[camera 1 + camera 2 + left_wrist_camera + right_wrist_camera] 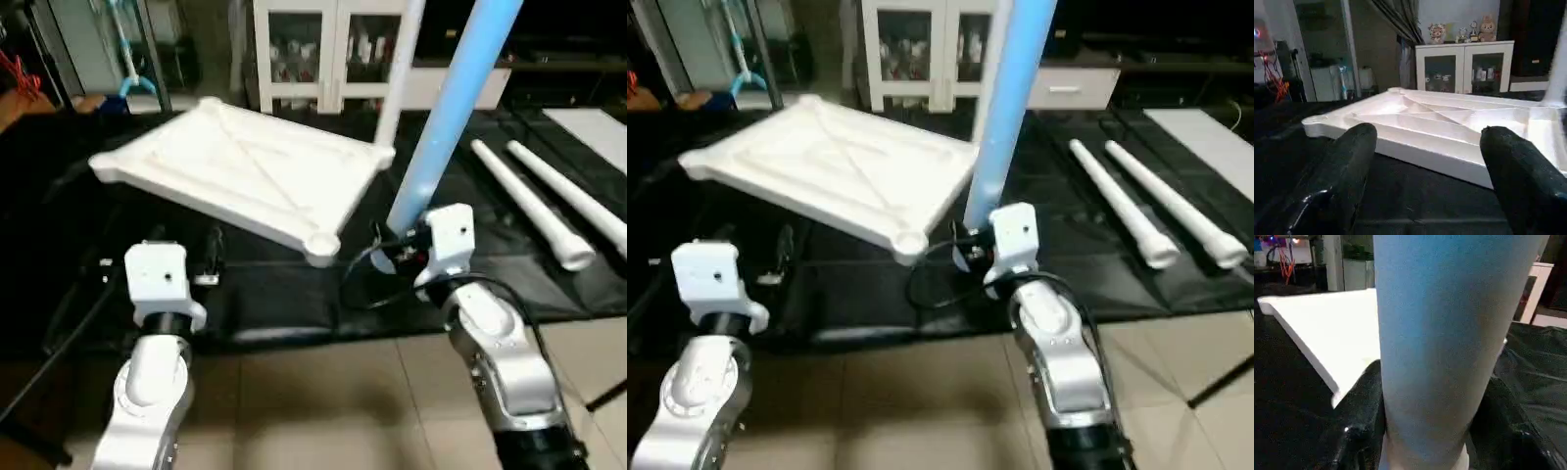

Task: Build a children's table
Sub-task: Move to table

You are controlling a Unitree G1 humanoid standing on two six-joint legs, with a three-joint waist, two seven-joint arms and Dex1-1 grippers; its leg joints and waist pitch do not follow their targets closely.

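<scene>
We see the white square table top lying ribbed side up on the black mat, round corner sockets, our right gripper clamped on an upright, seemingly bluish-looking leg, two legs lying nearby, left gripper spread apart, empty.

The leg in my right pincer looks pale blue, and the ribbed top beside it is white with an X pattern. My left pincer's fingers are glossy black, and beyond them stands a white cabinet on the far side of a black mat.
</scene>
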